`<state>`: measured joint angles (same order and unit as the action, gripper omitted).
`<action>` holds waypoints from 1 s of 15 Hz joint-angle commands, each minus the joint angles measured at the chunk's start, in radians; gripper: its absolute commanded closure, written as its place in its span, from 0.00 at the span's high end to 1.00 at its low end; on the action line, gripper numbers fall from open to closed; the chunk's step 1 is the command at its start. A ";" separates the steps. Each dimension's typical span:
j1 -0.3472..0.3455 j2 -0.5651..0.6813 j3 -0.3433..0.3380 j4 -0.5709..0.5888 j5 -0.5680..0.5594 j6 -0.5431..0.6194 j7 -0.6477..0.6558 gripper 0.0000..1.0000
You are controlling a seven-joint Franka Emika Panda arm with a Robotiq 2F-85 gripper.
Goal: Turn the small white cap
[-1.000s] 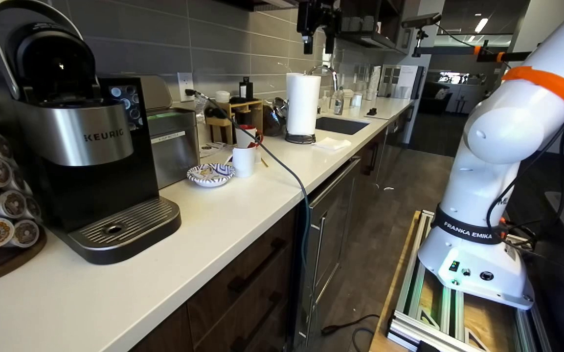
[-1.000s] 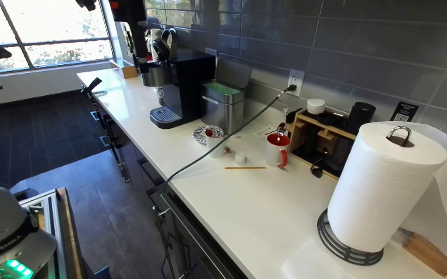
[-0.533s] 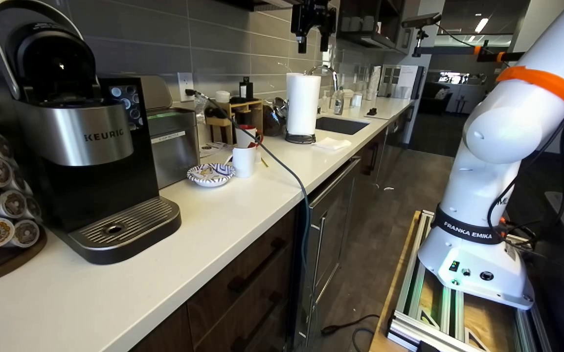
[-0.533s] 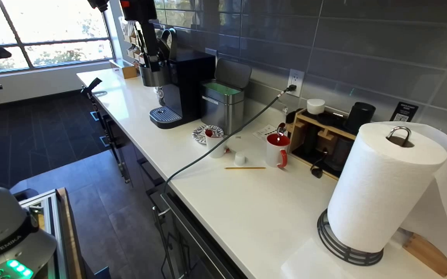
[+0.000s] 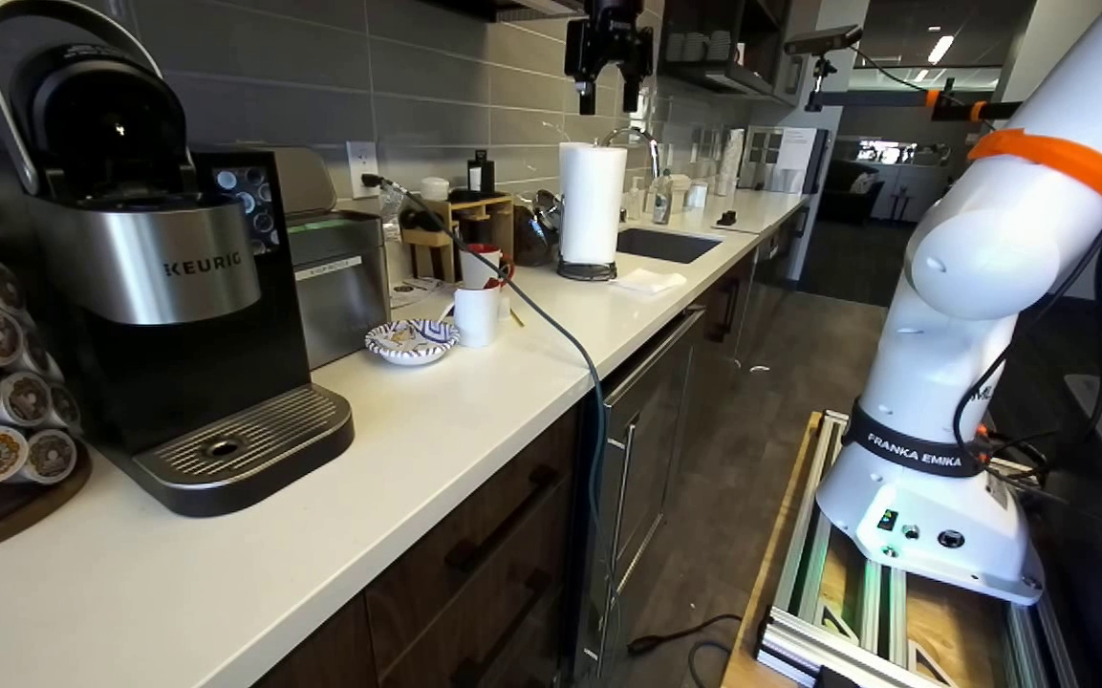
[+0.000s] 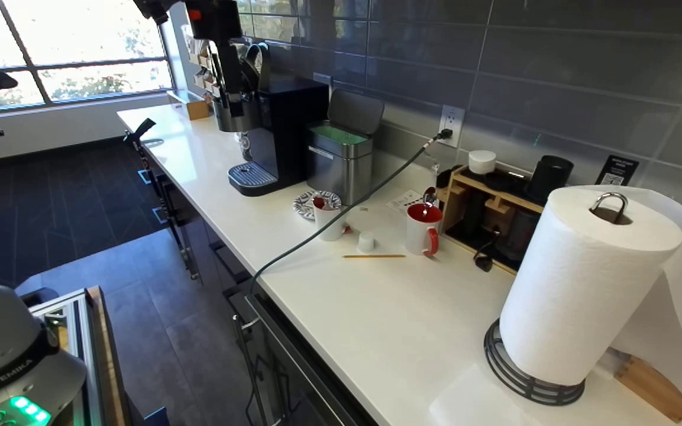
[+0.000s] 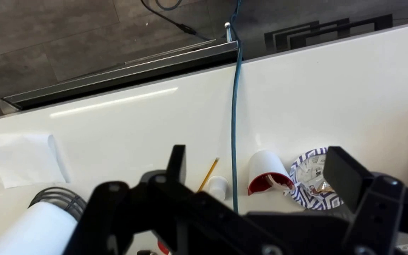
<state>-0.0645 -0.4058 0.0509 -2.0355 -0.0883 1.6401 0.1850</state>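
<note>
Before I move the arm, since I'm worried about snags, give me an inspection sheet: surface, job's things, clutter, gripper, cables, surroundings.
Surface: white counter, glossy, reflecting light.
Job's things: white cap, on the counter beside the pencil.
Clutter: mug near the bowl, second mug, towel sheet.
Gripper: open, above the counter; nothing seen in its grip.
Cables: cable runs from the outlet across the counter and past its edge, a likely snag; floor cable below.
Surroundings: coffee machine, open bin, towel roll, sink.
</note>
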 commanded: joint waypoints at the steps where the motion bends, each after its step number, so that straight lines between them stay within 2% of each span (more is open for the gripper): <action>1: 0.016 0.074 -0.023 -0.064 0.090 0.061 0.035 1.00; 4: -0.002 0.156 -0.021 -0.118 0.096 0.149 0.101 1.00; 9: -0.033 0.299 -0.020 -0.175 -0.062 0.380 0.338 1.00; 11: -0.030 0.357 -0.022 -0.147 -0.143 0.325 0.429 1.00; 12: -0.017 0.314 -0.037 -0.165 -0.085 0.342 0.344 1.00; 15: -0.013 0.358 -0.042 -0.159 -0.123 0.342 0.400 1.00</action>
<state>-0.0962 -0.0476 0.0276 -2.1960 -0.2108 1.9850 0.5856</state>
